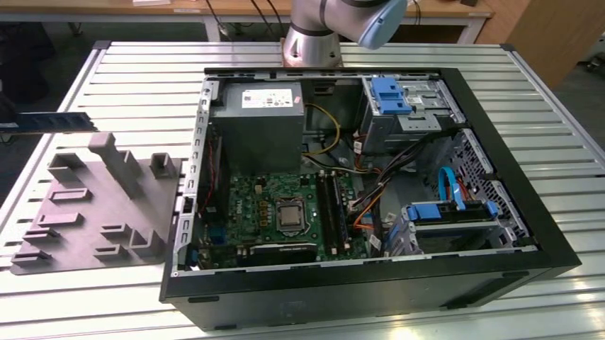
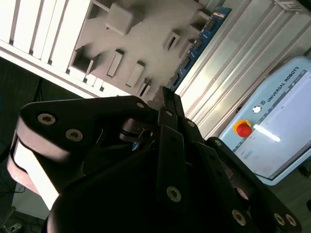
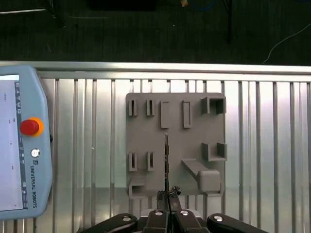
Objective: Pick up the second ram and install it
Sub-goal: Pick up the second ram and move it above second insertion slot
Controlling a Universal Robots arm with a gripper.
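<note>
One pincer: clamped near the middle of the second ram; both wrist views show the board running out from between the tips.
Second ram location: in the air, apart from the grey fixture. The first wrist view looks along it edge-on with the fixture beneath. In the exterior view it is a blue strip at the exterior view's left edge, well apart from the PC case.
Done: pick looks complete. The stick is out of its holder and touching nothing but the pincer, as far as I can judge.
Left: all of the install. The ram is not yet over the motherboard or near the long black slots.
Hidden: the arm is cut off beyond its base in the exterior view. The held middle of the ram is hidden by the pincer. Edge-on view gives no read on chips or notch side.
Unclear: can't tell whether any slot is already filled.
Clutter: teach pendant lies on the desk beside the fixture.
</note>
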